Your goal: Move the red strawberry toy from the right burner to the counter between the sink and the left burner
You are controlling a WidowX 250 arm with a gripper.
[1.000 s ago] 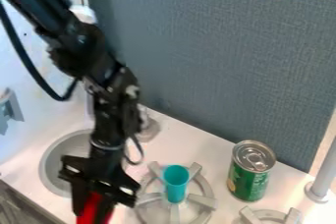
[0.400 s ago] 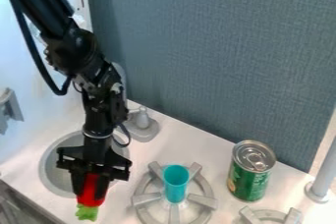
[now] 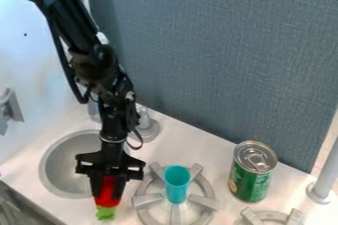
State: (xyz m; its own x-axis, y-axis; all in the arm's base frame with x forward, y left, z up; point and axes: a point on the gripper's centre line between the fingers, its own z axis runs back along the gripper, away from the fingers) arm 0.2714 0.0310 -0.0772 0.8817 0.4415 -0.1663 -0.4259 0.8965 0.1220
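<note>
Just past the rim of the sink (image 3: 63, 167), on its near side in the camera view, the gripper (image 3: 108, 192) has its fingers closed around a red object with a green end (image 3: 106, 202), which points downward. To the right of the sink, a teal cup (image 3: 177, 184) stands on a gray burner (image 3: 201, 202), and farther right of the sink stands a green can (image 3: 250, 180).
</note>
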